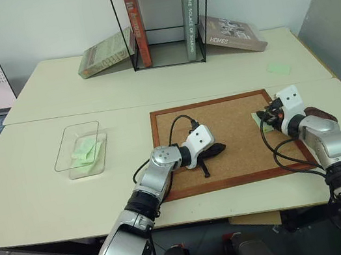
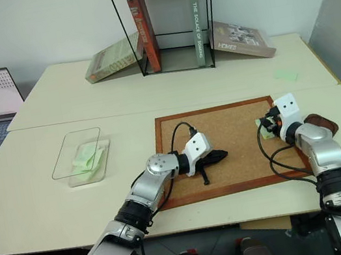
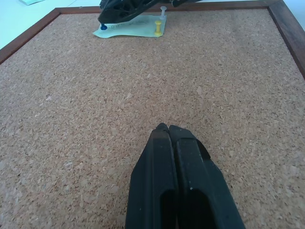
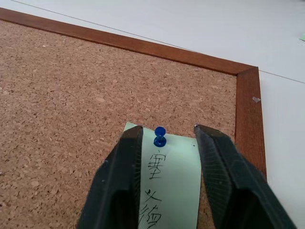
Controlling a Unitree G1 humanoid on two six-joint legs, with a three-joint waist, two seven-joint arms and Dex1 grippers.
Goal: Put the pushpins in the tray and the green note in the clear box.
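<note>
The right gripper (image 4: pixel 164 138) is standing with its two black fingers spread, one on each side of a blue pushpin (image 4: pixel 159 136), neither finger touching the pin's head. That pin is sticking upright through the top edge of the green note (image 4: pixel 169 183), which is lying flat on the corkboard (image 4: pixel 71 95) close to its wooden frame corner, handwriting showing on the paper. In the left wrist view a yellow pushpin (image 3: pixel 157 27) and a white pushpin (image 3: pixel 163 11) are also standing at the note's other edge. The tray (image 1: pixel 322 114) is sitting on the table just beyond the board's right edge, partly hidden behind the right arm. The left gripper (image 3: pixel 178 179) is resting low over the middle of the cork, its fingers pressed together on nothing. The clear box (image 1: pixel 80 150) is sitting well off to the left on the table (image 1: pixel 36 191), with pale green slips lying inside it
</note>
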